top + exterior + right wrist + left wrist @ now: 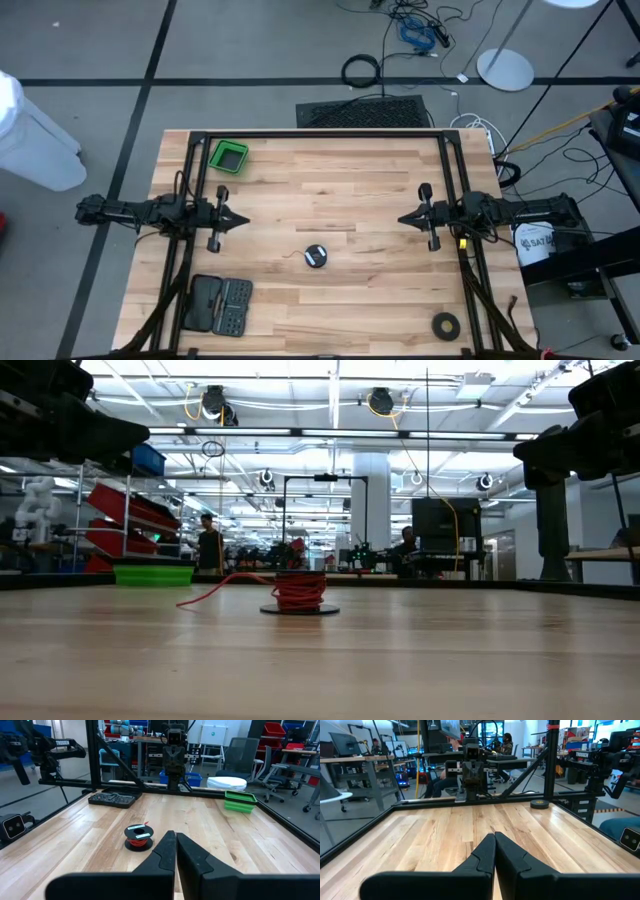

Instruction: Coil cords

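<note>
Tape, a flat black ring (446,324), is seen at the near right corner of the pale wooden counter (330,190), and a dark open tool case (218,304) at the near left. Just beyond, near the counter's middle and a little toward its near edge, lies the thin red cord (316,256), wound on a small round black spool with a short tail trailing to its left.

Farther back, the left end effector (243,220) hangs at the left side with its fingers pressed together on nothing, and the right end effector (403,219) at the right side, likewise closed and empty. Both point inward, toward each other. The spool lies between them and nearer than both; it is judged slightly closer to the left arm, though either could reach it.

A green square bin (228,157) stands at the far left corner.
</note>
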